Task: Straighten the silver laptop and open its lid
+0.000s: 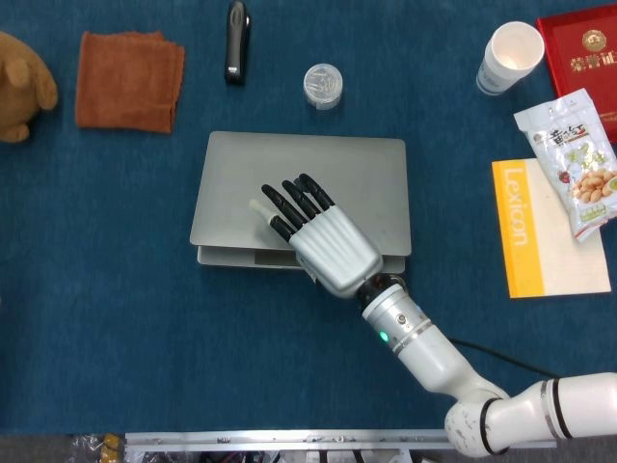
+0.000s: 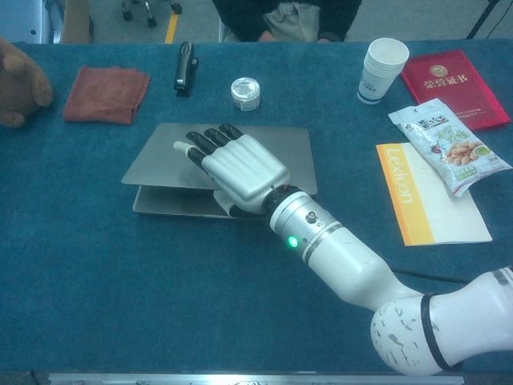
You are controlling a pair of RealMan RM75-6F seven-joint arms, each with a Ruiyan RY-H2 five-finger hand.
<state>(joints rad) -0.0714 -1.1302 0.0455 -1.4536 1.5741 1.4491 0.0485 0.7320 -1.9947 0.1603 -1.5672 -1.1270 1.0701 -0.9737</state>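
The right hand (image 1: 323, 236) holds the front edge of the flat, matte silver laptop (image 1: 231, 183), its dark fingers (image 2: 210, 138) lying on the smooth lid, which is lifted a little from the base, in the middle of the blue felt surface (image 1: 116, 318).

Right thumb under laptop lid (image 2: 160, 156)

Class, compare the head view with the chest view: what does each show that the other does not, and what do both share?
Both views show the metal rail along the table's near edge. Only the chest view shows a seated person and floor beyond the table. Both show the right hand lifting the silver laptop's lid, plus the paper cup and red cloth.
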